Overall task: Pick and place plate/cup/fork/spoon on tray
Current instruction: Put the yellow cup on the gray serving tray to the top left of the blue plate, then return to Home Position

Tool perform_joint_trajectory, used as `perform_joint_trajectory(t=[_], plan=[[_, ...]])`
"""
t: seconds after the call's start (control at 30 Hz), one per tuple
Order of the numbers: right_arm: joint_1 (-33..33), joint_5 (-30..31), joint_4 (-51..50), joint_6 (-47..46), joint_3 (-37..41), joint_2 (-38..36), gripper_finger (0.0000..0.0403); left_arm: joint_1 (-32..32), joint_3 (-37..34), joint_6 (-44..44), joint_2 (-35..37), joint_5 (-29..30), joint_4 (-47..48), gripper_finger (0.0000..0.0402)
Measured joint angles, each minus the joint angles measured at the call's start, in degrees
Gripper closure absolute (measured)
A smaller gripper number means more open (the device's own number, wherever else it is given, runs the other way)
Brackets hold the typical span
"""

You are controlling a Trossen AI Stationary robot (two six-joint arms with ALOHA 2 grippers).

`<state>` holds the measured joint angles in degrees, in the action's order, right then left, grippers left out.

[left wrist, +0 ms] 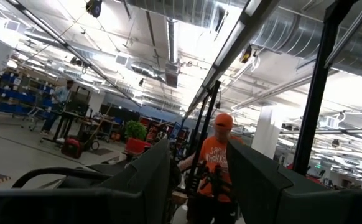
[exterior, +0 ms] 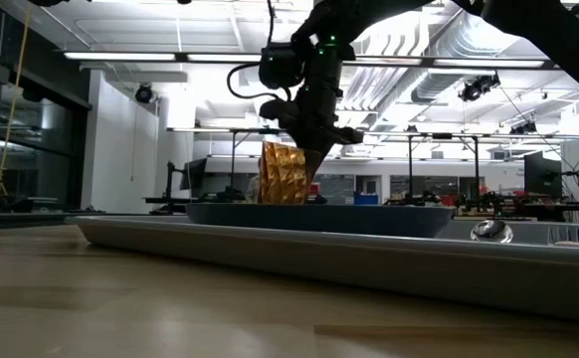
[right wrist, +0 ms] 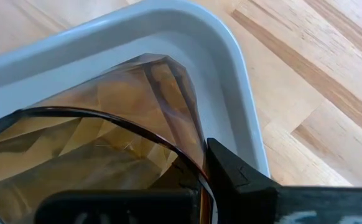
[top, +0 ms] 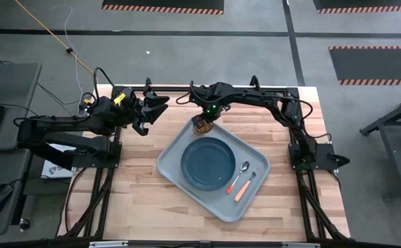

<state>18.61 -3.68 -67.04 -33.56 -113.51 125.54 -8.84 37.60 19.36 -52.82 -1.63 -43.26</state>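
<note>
The amber-brown faceted cup (top: 201, 125) is at the far corner of the grey-blue tray (top: 175, 167), and my right gripper (top: 205, 117) is shut on it from above. It also shows in the low view (exterior: 283, 174), its base hidden behind the plate. The dark teal plate (top: 208, 163) lies on the tray's middle. The red-handled spoon (top: 238, 176) and the peach-handled fork (top: 247, 184) lie side by side on the tray, right of the plate. My left gripper (top: 160, 107) is open and empty, above the table's far left part. My right gripper holds the cup by its rim (right wrist: 190, 155), the wall between one finger outside (right wrist: 237, 180) and one dark finger inside. The fingers come from above, pointing down. The cup is upright over the tray's corner (right wrist: 231, 56); I cannot tell whether its base rests on it.
Bare wooden table (top: 138, 207) lies to the left, near and right of the tray. The left wrist view looks into the room, where a person in orange (left wrist: 215, 162) stands beyond the table.
</note>
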Motion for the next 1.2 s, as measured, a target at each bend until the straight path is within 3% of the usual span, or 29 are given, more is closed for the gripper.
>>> perform_joint_trajectory(t=[0.43, 0.87, 1.2], plan=[[0.0, 0.17, 0.41, -0.55, 0.0, -0.02, 0.0397, 0.0, 0.0, 0.0, 0.0, -0.02, 0.06, 0.0253], [0.01, 1.64, 0.32, 2.04, 0.0, -0.1, 0.0263, 0.0, 0.0, -0.26, 0.0, -0.02, 0.08, 0.0253], [0.78, 1.68, 0.23, 5.14, 0.0, -2.39, 0.0227, -0.02, -0.02, -1.62, 0.02, -0.04, 0.08, 0.0253]])
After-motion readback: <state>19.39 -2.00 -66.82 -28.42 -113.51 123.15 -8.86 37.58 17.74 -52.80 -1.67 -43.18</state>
